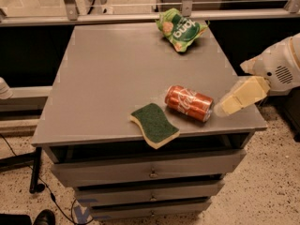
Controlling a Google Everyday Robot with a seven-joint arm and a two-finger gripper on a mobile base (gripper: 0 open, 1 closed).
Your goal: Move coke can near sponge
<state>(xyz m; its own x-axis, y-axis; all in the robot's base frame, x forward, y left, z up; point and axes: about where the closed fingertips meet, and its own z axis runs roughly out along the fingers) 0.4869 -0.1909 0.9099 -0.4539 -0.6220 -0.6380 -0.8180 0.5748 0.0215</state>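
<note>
The coke can point(189, 103) lies on its side on the grey cabinet top point(112, 78), near the front right. The sponge point(154, 124), green top over yellow foam, lies just to its left at the front edge, a small gap from the can. My gripper point(225, 108) is to the right of the can, just clear of its silver end, low over the cabinet's right front corner. It holds nothing and looks open. The white arm point(276, 67) reaches in from the right.
A green snack bag point(180, 29) lies at the back right of the cabinet top. Drawers sit below the front edge. A metal rail and glass run behind the cabinet. The speckled floor lies to the right.
</note>
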